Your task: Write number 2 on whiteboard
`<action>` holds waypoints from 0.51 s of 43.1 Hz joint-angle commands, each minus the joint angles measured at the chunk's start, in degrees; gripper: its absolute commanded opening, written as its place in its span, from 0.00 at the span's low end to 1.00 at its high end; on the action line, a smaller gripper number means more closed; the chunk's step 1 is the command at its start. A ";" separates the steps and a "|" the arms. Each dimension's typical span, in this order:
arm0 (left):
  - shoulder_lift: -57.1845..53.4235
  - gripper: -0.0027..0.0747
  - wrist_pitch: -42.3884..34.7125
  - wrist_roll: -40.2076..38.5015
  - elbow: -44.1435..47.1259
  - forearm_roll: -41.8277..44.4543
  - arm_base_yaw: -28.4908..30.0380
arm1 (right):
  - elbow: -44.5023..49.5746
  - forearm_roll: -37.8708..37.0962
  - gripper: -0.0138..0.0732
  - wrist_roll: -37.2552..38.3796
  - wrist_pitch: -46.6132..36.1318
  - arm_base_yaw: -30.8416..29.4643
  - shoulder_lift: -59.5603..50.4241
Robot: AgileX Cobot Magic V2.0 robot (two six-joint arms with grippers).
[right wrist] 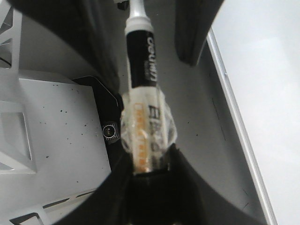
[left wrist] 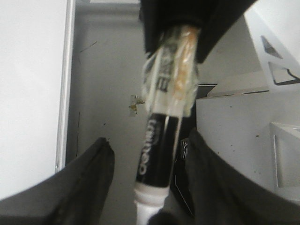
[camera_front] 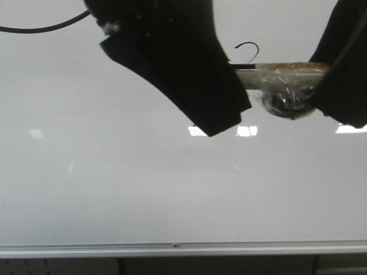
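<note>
A: Item: black tape-wrapped marker pen [right wrist: 141, 101], clamped in our right gripper [right wrist: 150, 164]; left gripper [left wrist: 145, 183] spread around its barrel.

B: Large glossy whiteboard [camera_front: 143, 189]; thin black curved stroke [camera_front: 248, 50] at one o'clock. Risk: we slip, smearing it.

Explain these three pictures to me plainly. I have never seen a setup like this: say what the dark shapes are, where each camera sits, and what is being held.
The dark shapes are the grippers of a two-armed robot. The front view looks at a whiteboard, where a thin black curved stroke is drawn. The other two pictures come from cameras on each wrist. The right gripper is shut on a black marker wrapped in clear tape. The left gripper stands open with the marker's front end between its fingers, not touching them. In the front view the left gripper hides the marker's tip, so I cannot tell whether it touches the board.
</note>
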 commanded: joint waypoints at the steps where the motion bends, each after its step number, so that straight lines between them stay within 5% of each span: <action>1: -1.73 0.50 -1.77 2.13 -1.89 -4.19 -0.07 | -1.80 2.26 0.16 -0.70 -1.83 0.14 -1.24; 10: -1.84 0.44 -1.67 2.13 -1.89 -3.10 0.04 | -1.80 2.26 0.16 -0.70 -1.78 0.14 -1.25; 22: -1.84 0.10 -1.57 2.13 -1.89 -2.94 0.04 | -1.80 2.26 0.17 -0.70 -1.73 0.14 -1.25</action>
